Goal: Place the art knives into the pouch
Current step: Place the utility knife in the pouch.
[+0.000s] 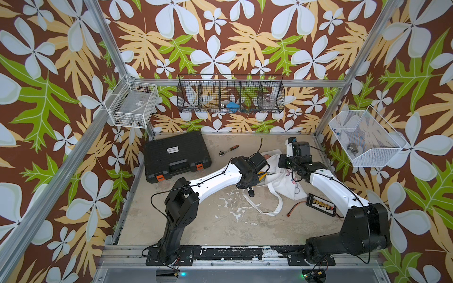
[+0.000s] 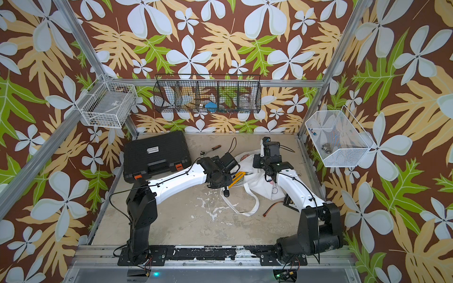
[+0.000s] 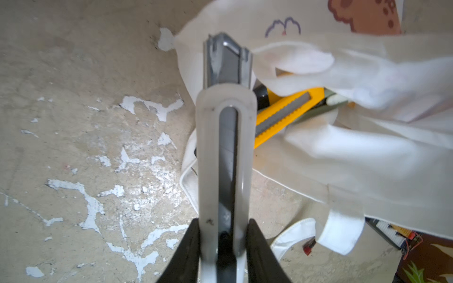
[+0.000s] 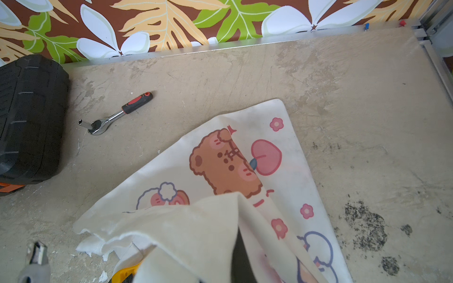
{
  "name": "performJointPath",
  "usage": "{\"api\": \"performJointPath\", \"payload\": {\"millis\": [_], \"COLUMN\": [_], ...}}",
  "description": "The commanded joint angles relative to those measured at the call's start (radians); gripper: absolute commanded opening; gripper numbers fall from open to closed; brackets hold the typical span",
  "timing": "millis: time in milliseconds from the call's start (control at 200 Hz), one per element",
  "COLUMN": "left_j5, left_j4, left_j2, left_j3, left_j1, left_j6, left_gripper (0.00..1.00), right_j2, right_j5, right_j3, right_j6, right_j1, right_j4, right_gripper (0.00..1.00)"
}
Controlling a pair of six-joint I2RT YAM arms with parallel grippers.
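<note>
My left gripper [image 3: 224, 227] is shut on the art knife [image 3: 225, 137], a white body with a grey slider. The knife's metal tip [image 3: 226, 51] reaches over the edge of the pouch [image 3: 367, 159]. The pouch is white cloth with cartoon prints and lies right of the table's centre in both top views [image 1: 282, 183] [image 2: 257, 181]. My right gripper [image 4: 235, 264] is shut on the pouch's upper edge and holds the mouth up. Cloth drapes over it, so only one dark finger [image 4: 241, 257] shows. A yellow cutter [image 3: 286, 112] lies in the pouch mouth.
A black tool case [image 1: 176, 154] with orange latches sits at the back left. A ratchet wrench [image 1: 229, 150] lies left of the pouch. A black connector board [image 1: 321, 203] with a red-tipped wire lies near the right arm. Wire baskets [image 1: 230, 96] hang on the walls.
</note>
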Motion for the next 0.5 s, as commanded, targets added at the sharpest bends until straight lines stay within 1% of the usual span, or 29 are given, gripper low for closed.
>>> {"api": "performJointPath", "payload": {"millis": [0,140,280,495], "left_j5": [0.004,0.012,0.012,0.004], "left_j4": [-0.017,-0.014,-0.014,-0.029], "left_j2": [0.01,0.025,0.049,0.102], "left_j3": [0.023,0.029,0.049,0.127], "left_j1": [-0.024,-0.052,-0.059,-0.059], "left_j6": [0.023,0.018,0.021,0.047], "left_gripper": [0.31,0.31,0.31,0.31], "right_j2": [0.006,0.011,0.004,-0.005], "right_j5": [0.016,0.017,0.022,0.021], "right_j3": [0.012,0.014,0.013,0.008], "right_j6": [0.001,0.002,0.001,-0.001], "right_j1": [-0.001,-0.001,0.0,-0.001], "right_j4": [-0.004,-0.004,-0.005,-0.006], "right_gripper": [0.0,0.0,0.0,0.0]}}
